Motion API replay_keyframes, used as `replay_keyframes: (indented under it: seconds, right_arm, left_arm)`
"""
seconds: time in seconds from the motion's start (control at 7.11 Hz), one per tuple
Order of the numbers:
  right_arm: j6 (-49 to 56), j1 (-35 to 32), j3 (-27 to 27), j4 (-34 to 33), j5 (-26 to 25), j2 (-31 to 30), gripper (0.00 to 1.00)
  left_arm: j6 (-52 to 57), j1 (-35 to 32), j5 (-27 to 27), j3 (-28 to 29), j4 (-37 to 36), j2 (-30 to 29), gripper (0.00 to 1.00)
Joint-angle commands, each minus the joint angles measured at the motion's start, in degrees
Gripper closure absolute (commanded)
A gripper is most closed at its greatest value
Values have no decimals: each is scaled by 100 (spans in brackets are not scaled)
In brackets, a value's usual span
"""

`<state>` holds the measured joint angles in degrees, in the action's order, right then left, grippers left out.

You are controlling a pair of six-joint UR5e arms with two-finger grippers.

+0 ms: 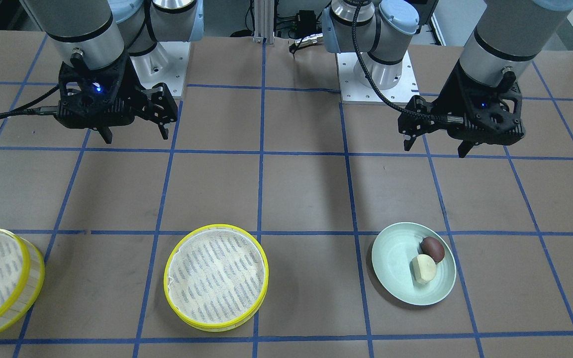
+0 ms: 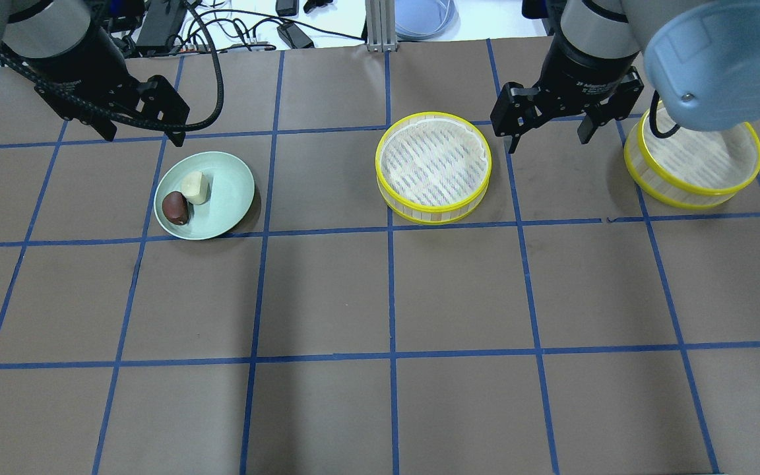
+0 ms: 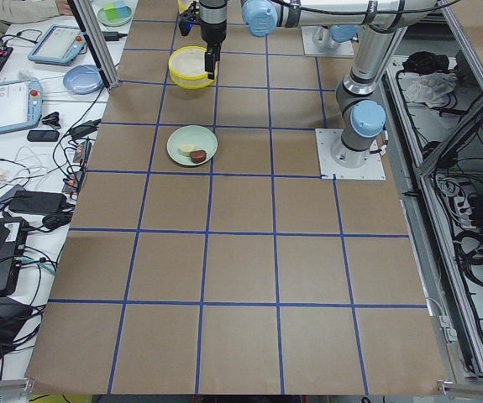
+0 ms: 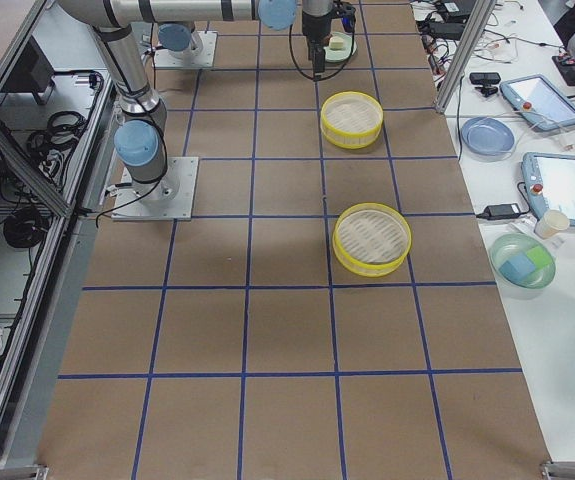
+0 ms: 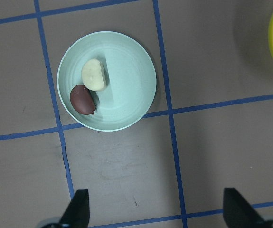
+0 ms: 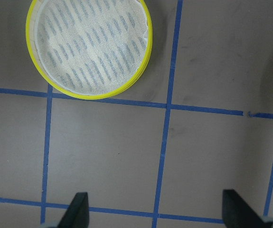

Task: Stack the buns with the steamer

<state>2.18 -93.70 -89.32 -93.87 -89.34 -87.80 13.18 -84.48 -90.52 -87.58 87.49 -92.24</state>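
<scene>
Buns (image 5: 94, 74), apparently touching, on plate (image 5: 131, 80)

You had a pale green plate (image 1: 391, 258) at the lower right of the front-facing view, on a brown table (image 1: 306, 189) gridded with blue tape (image 1: 261, 199); in the left side view, the bench along the left edge held a teach pendant (image 3: 10, 105), a blue dish (image 3: 81, 80) and loose cables (image 3: 31, 201).
</scene>
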Motion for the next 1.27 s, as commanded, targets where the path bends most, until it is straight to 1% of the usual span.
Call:
replay_keyframes:
  seconds: [0.0,0.42,0.56,0.7,0.99,1.13]
  right_arm:
    - [158,218,11,-43,-13,61,0]
    - [668,1263,29,-78,13,140,0]
    - [1018,1544,29,-174,-13,297,0]
    - [1256,1817,37,-680,-144,499,0]
    - [1276,2153,46,-816,-207,641,0]
    - [1276,2267,55,-1182,-215,764,0]
  left_arm:
    - [0,11,0,-5,5,4,0]
    - [0,11,8,-5,-4,-14,0]
    - [-9,11,8,-5,-4,-22,0]
    - [-9,11,8,-5,14,-14,0]
    - [-9,11,17,-5,23,-5,0]
    - [-9,11,8,-5,32,-5,0]
